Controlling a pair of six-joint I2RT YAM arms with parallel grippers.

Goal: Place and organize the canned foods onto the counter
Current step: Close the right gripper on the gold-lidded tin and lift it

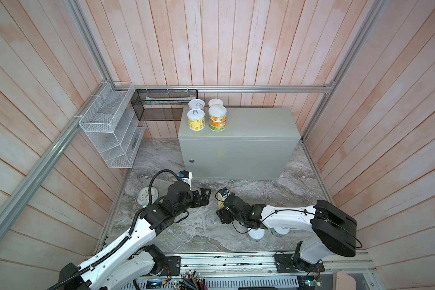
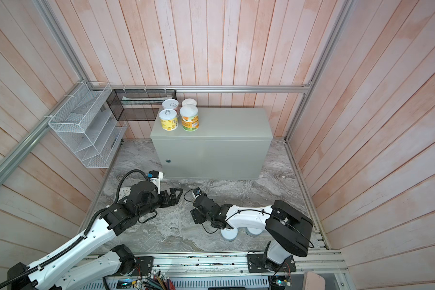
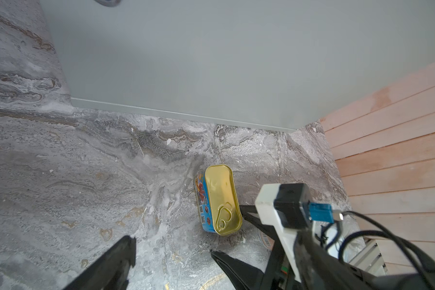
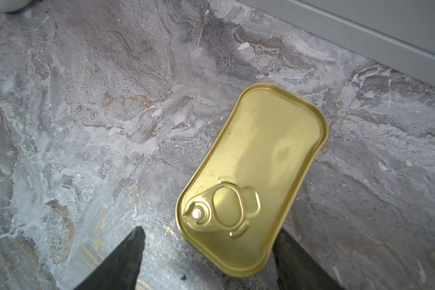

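Hovering low over the grey marble surface, my right gripper has its jaws open, one finger on each side of the pull-tab end of the gold tin. I cannot tell whether either finger touches it. The tin lies flat, lid up, on the marble just in front of the grey-green counter, not on it.

My left gripper hangs near the tin, jaws spread wide and empty.

Four cans stand upright in a tight square on the counter's left rear corner. In front are a yellow-labelled can and an orange-and-green can, with two rear cans behind them. Two floor cans stand on the marble, partly hidden under my right arm. A round clock lies beside my left arm.
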